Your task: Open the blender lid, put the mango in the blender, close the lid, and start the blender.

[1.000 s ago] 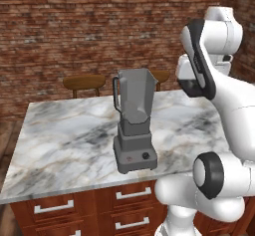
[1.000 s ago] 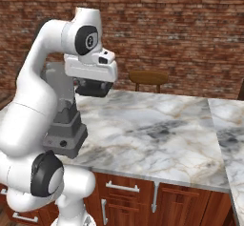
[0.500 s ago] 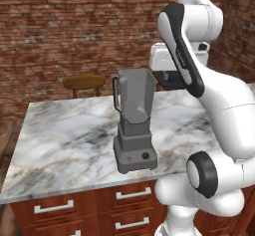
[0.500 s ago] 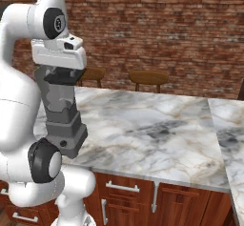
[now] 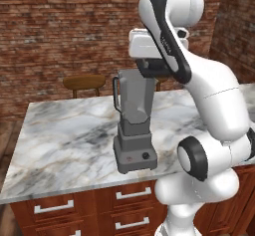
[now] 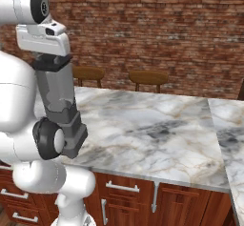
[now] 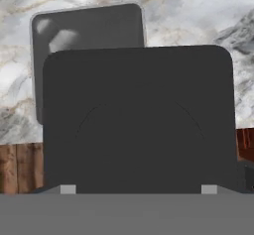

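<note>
Black blender lid [image 7: 139,125] sits right below tool [image 5: 155,66], still on blender [image 5: 133,125]. Tool spread wide, grasping nothing yet.

Even, soft rendered light with no glare; faint shadows on the marble counter [image 5: 64,130]. Base views are sharp; the hand view looks coarse and blurry.

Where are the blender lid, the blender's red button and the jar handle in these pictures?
blender lid [image 7: 138,122]: hand view, its flat black top.
red button [image 5: 130,158]: left base view, front of base.
jar handle [image 5: 116,94]: left base view, its side loop.
</note>
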